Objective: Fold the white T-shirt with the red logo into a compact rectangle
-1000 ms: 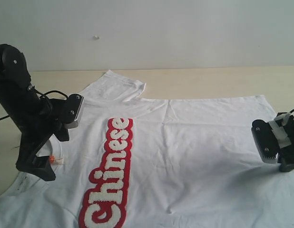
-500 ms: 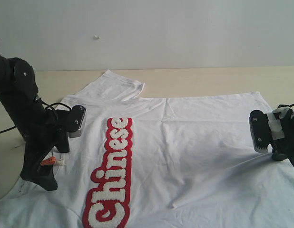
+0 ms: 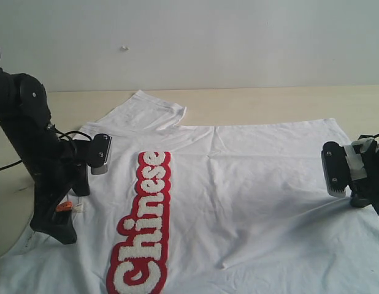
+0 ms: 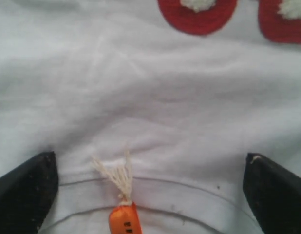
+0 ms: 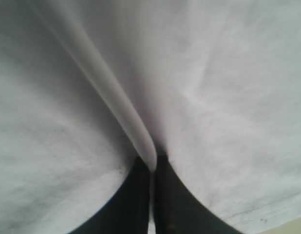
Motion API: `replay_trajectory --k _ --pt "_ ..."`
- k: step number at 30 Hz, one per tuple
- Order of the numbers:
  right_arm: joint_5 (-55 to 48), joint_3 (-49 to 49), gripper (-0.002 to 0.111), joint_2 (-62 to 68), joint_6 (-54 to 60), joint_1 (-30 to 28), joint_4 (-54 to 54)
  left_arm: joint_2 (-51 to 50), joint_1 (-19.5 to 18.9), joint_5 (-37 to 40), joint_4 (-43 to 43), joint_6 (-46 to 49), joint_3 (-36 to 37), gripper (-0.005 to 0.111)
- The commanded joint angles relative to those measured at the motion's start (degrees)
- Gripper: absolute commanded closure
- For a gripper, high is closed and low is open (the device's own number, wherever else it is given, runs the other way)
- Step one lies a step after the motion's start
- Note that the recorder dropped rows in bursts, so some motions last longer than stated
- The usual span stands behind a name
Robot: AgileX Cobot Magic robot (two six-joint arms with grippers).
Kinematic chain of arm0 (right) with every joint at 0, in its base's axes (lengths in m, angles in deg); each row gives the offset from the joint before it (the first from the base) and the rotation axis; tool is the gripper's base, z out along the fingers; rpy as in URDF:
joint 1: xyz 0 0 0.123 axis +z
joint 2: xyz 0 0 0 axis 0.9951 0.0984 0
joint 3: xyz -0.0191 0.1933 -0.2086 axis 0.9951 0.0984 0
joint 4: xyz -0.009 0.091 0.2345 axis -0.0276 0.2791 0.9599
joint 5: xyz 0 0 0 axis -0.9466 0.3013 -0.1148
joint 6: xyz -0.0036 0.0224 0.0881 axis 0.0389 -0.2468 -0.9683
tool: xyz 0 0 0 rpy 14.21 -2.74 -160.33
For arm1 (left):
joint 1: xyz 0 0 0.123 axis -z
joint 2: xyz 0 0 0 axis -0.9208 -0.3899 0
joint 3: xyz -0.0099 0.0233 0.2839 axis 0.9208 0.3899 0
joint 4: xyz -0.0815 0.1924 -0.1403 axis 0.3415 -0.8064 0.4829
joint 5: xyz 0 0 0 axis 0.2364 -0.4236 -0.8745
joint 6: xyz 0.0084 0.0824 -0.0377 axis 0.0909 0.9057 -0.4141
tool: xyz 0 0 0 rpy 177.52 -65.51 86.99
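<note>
The white T-shirt (image 3: 251, 184) lies spread flat on the table, chest up, with the red logo (image 3: 143, 226) running down its left part. My left gripper (image 3: 57, 219) points down at the neck, open, with one finger (image 4: 26, 190) on each side of the ribbed collar (image 4: 199, 197) and the orange neck tag (image 4: 123, 219); nothing is gripped. Red pieces of the logo (image 4: 197, 17) show beyond the collar. My right gripper (image 3: 360, 197) is at the shirt's right hem, shut (image 5: 153, 168) on a pinched ridge of white T-shirt fabric (image 5: 116, 97).
The shirt rests on a pale wooden table (image 3: 269, 104) with a white wall (image 3: 208, 37) behind it. One sleeve (image 3: 149, 110) lies toward the back. A black cable (image 3: 5, 166) trails from the left arm.
The right gripper has shut on the hem and drawn it slightly inward. The left arm has shifted and settled down over the collar, still open. The shirt slid a little.
</note>
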Motion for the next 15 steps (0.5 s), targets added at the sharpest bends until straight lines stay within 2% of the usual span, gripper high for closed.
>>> replay_trajectory --k 1,8,15 --pt "-1.2 1.2 0.108 3.1 -0.6 0.2 2.8 1.7 -0.1 -4.8 -2.5 -1.2 0.7 0.001" --pt "-1.2 1.2 0.108 3.1 -0.6 0.2 3.0 3.1 -0.1 -7.3 -5.3 -2.7 0.7 0.001" --pt "-1.2 1.2 0.108 3.1 -1.7 0.2 3.8 1.2 -0.1 -6.3 -5.5 -5.1 0.8 0.001"
